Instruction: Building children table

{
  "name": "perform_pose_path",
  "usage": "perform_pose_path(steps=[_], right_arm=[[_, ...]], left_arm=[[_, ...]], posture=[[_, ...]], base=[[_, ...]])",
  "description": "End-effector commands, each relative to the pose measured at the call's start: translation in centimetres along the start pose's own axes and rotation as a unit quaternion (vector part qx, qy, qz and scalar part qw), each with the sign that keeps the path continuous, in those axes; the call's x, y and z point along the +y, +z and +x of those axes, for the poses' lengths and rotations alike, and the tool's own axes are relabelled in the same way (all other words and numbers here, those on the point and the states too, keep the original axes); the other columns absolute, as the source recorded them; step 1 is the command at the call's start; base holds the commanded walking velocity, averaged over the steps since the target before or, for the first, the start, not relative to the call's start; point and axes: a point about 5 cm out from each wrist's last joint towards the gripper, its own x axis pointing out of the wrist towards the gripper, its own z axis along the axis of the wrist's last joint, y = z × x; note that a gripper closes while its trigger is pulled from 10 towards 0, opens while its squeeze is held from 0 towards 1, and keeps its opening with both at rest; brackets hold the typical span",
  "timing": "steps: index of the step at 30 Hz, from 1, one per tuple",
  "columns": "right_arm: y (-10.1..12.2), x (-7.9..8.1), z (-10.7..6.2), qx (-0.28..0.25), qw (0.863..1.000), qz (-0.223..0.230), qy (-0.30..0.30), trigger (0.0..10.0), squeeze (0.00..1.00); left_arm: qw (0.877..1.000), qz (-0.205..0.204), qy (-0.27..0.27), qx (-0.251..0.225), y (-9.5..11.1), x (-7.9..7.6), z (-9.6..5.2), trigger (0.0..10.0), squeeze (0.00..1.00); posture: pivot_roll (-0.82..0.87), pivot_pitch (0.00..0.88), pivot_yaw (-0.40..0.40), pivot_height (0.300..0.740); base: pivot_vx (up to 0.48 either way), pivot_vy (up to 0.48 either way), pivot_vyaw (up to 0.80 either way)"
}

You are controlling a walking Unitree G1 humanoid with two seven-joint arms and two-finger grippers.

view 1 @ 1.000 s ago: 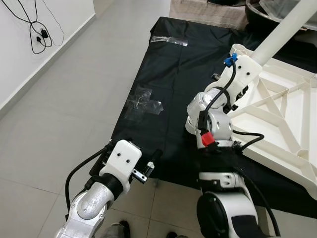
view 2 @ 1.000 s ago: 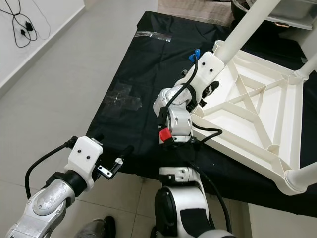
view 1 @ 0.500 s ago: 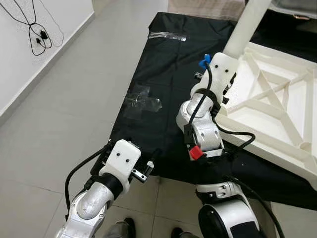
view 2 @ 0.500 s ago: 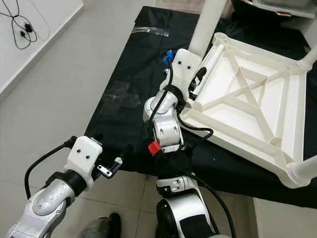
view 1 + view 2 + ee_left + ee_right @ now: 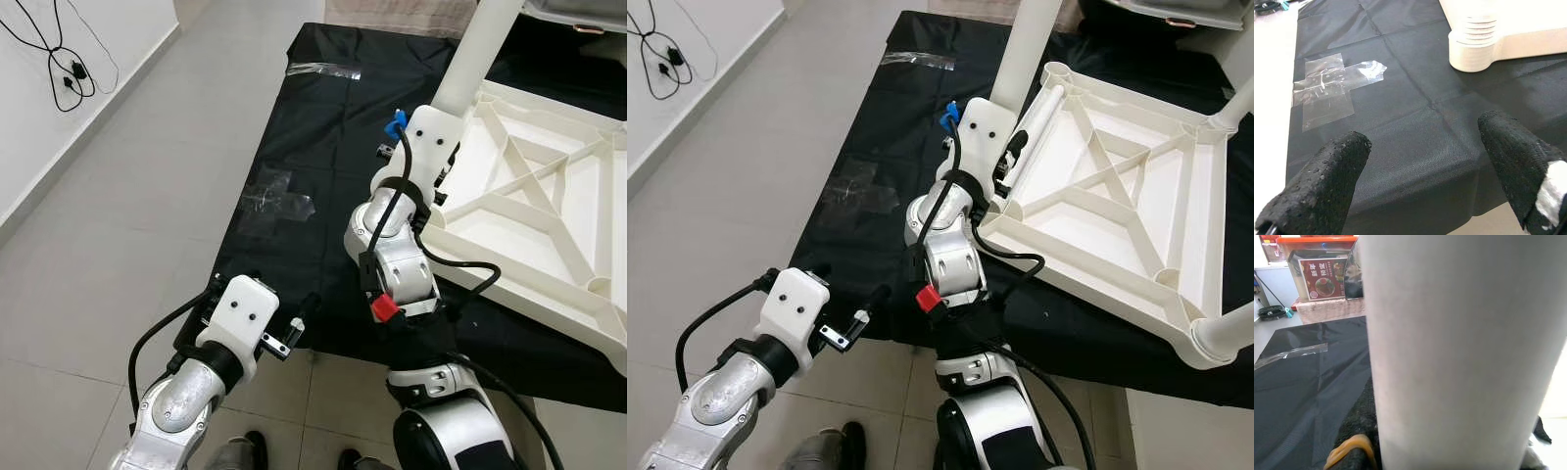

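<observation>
A white children's table (image 5: 1087, 284) lies upside down on a black cloth (image 5: 323, 127). A white table leg (image 5: 1024, 49) rises beside its left edge, and my right gripper (image 5: 1012, 159) is shut on that leg. In the right wrist view the leg (image 5: 1459, 352) is very close, with a black finger pad (image 5: 1359, 431) against it. My left gripper (image 5: 1422, 166) hangs open and empty over the cloth's front edge, with a threaded white corner post (image 5: 1472, 44) of the table ahead of it.
A second leg (image 5: 1234, 108) stands at the table's far right corner. Clear tape (image 5: 279, 203) is stuck on the cloth left of the table. Grey tiled floor (image 5: 118, 215) lies to the left, with black cables (image 5: 59, 59) on the wall. A red-lidded bin (image 5: 1308, 264) stands behind.
The leg in my right gripper has gone from leaning right to nearly upright, and the table has hardly moved. My left arm has stayed put.
</observation>
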Motion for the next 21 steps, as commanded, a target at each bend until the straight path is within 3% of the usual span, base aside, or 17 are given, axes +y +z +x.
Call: perform_pose_path(steps=[1,21], right_arm=[[-7.33,-1.35,-1.94,0.131,0.989,-0.072,-0.003,10.0,0.00],[-6.47,-1.22,-1.37,0.114,0.992,-0.061,0.000,10.0,0.00]], left_arm=[[1.000,0.006,-0.003,0.004,-0.25,-0.11,-0.15,10.0,0.00],[1.000,0.007,-0.003,0.000,-0.15,-0.17,-0.05,10.0,0.00]], posture=[[0.15,0.268,-0.033,0.740],[0.15,0.253,-0.034,0.740]], base=[[0.000,0.000,0.00],[0.000,0.000,0.00]])
